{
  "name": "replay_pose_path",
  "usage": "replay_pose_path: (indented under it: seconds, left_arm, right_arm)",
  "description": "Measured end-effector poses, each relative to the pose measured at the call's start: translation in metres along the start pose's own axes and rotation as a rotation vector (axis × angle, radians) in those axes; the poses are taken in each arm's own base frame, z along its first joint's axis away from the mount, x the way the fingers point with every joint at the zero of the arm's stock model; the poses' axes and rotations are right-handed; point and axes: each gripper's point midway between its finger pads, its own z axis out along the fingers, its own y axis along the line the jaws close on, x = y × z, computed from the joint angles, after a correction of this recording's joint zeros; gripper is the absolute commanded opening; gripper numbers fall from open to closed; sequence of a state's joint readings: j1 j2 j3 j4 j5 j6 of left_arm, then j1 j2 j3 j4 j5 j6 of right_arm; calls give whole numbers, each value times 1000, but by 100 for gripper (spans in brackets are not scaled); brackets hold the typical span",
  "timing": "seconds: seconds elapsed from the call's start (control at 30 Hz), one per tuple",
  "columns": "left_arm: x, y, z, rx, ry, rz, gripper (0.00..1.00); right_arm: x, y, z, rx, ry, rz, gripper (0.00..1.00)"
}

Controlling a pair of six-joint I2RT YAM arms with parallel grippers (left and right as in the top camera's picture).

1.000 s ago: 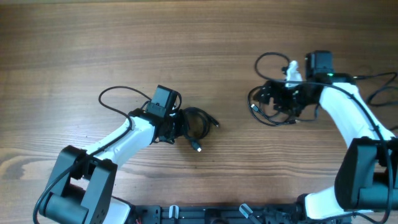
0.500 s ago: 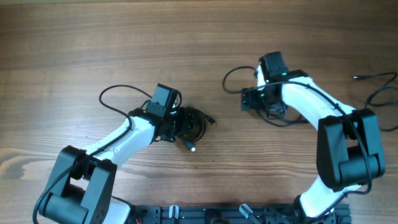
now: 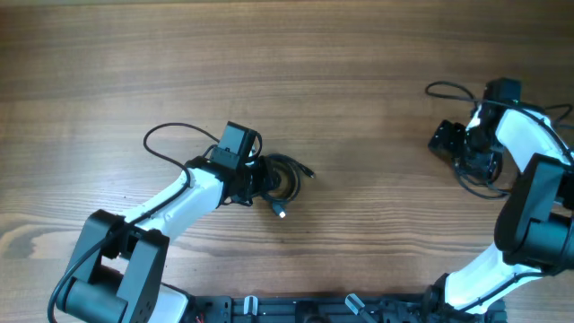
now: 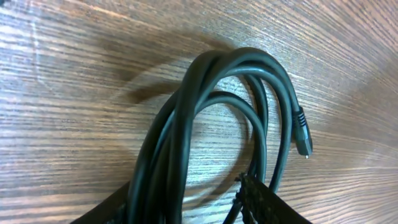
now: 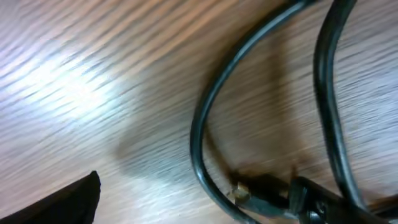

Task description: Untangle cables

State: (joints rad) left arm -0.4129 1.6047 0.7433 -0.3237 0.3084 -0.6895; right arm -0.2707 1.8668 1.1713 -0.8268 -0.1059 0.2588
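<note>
table (image 3: 269, 63): brown wood | grain: runs left-right | glare: pale patch (image 5: 56, 74), right wrist view

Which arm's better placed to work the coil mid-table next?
Left: the left gripper is half open over the coil, with strands between its fingers. The right gripper is far from it.

The left arm (image 3: 179, 202) reaches from the near edge of the worktop up and to the right, its elbow low and its white forearm stretched out. Its pincer (image 3: 262, 179) points right and down, close to the worktop, and its fingers (image 4: 270, 202) stand half open around the cables (image 4: 186, 124). The right arm (image 3: 529, 144) stands folded at the far right side, with the wrist bent to the left. Its pincer (image 3: 446, 137) points left. In the blurred wrist view both dark fingers show, with its jaws wide open.
</note>
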Motion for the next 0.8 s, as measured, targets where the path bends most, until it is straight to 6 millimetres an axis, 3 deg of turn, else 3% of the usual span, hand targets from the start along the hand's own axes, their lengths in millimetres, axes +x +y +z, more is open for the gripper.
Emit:
replay_pose_path:
  seconds: [0.03, 0.07, 0.1, 0.13, 0.2, 0.37, 0.43, 0.47, 0.53, 0.57, 0.67, 0.8]
  left_arm:
    - [0, 0, 0, 0, 0, 17, 70]
    - [0, -1, 0, 7, 0, 51, 85]
    - [0, -6, 0, 30, 2, 117, 100]
    - [3, -10, 0, 58, 19, 161, 100]
    - [2, -18, -3, 94, 29, 194, 100]
    - [-3, 7, -16, 54, 85, 63, 100]
    - [-2, 19, -21, 26, 110, 12, 85]
    - [1, 26, -23, 7, 125, -13, 69]
    - [3, 40, -25, -51, 131, -44, 21]
    - [2, 42, -25, -64, 125, -43, 12]
    - [-1, 44, -25, -75, 109, -34, 4]
    - [-14, 29, -24, -2, 65, 119, 4]
  right_arm:
    - [-3, 14, -11, -35, -22, -30, 100]
    - [-8, 34, -30, -91, -74, -83, 100]
    - [-10, 62, -63, -182, -155, -160, 100]
    - [-6, 84, -88, -256, -206, -226, 100]
    - [14, 118, -119, -380, -230, -333, 100]
    - [83, 188, -119, -508, -107, -581, 100]
    - [104, 205, -118, -527, -77, -642, 100]
    - [112, 210, -118, -530, -64, -652, 100]
    - [132, 229, -117, -547, -44, -687, 99]
    - [140, 238, -116, -557, -43, -714, 100]
    - [159, 256, -108, -561, -13, -740, 100]
    - [159, 258, -102, -572, 1, -763, 100]
